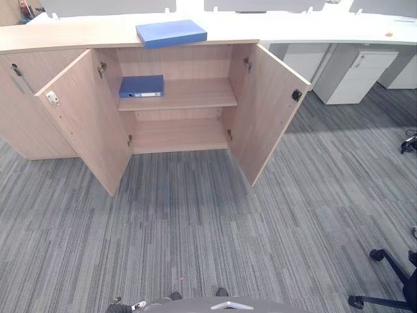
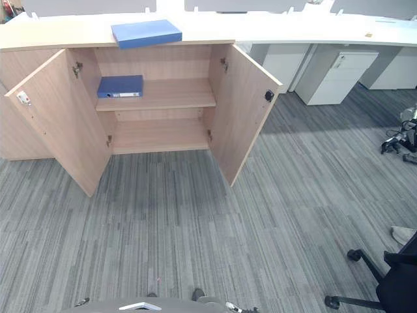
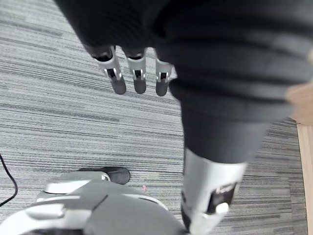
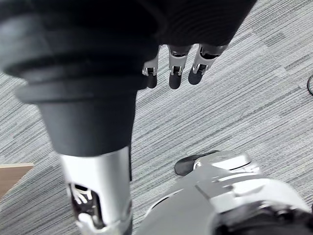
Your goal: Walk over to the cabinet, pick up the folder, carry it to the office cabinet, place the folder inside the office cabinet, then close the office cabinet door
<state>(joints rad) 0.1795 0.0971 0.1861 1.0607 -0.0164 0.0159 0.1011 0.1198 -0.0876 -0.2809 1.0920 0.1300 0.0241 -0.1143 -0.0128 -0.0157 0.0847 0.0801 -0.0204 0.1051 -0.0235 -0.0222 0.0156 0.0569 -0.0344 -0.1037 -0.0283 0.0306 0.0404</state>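
Observation:
A light blue folder [image 1: 171, 32] lies flat on top of the wooden office cabinet [image 1: 182, 94]. A darker blue folder [image 1: 141, 86] rests on the cabinet's upper shelf at the left. Both cabinet doors stand wide open: the left door [image 1: 88, 120] and the right door [image 1: 267, 111]. My left hand [image 3: 137, 78] hangs over the grey carpet with straight fingers and holds nothing. My right hand [image 4: 176, 71] hangs likewise, fingers relaxed and empty. Both hands are far from the cabinet.
Grey striped carpet [image 1: 208, 228] stretches between me and the cabinet. A white drawer unit [image 1: 358, 75] stands under the white desk at the right. A black office chair base [image 1: 391, 280] sits at the lower right. A person's shoe [image 2: 404, 233] shows at the right edge.

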